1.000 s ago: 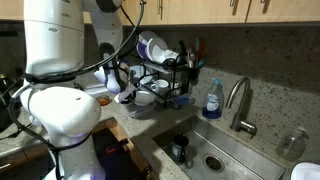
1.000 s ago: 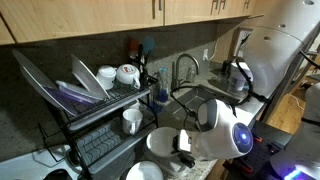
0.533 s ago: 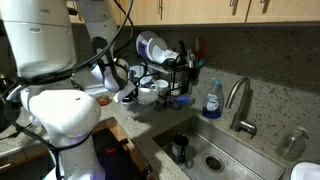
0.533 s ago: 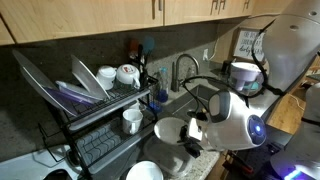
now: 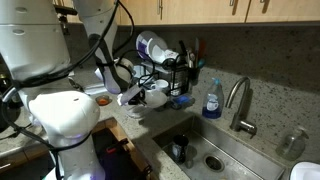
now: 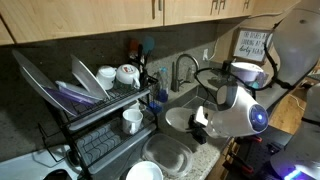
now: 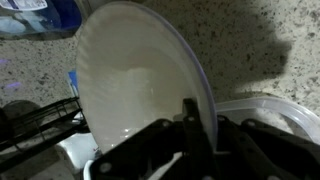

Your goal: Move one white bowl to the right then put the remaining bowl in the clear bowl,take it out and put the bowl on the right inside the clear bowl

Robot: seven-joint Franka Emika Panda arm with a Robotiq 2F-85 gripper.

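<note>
Held white bowl [image 6: 178, 120]: off the tabletop [image 7: 250, 40] and tilted on edge; it hangs over the far side of the clear bowl [image 6: 170, 158], apart from it as far as I can judge.
Tool [image 7: 195, 125]: clamped on that bowl's rim, one finger inside the wall and one outside; nothing else is in the grip.
Clear bowl: sits empty on the tabletop, below the held bowl.
Other white bowl [image 6: 145, 172]: on the tabletop just beside the clear bowl, on the side away from the sink [image 5: 215, 150].
Risk, slip: a rim pinch on a smooth, tilted bowl is a thin hold; I judge a quick wrist turn could let it pivot or drop onto the clear bowl.
Risk, knock: lowering off-centre could catch the clear bowl's rim and shove it toward the other white bowl; drifting away from the clear bowl toward the sink edge risks losing the bowl over it.
Risk, snag: the dish rack [image 6: 95, 110] stands near the clear bowl; a wide swing could clip its wires.
Wrist view only: the finger placement on the rim; the clear bowl's edge [image 7: 285, 110] beside the tool.
Exterior view only: the layout of both resting bowls [image 6: 170, 158]; in the opposite exterior view the arm hides most of this, though it shows the sink basin.
</note>
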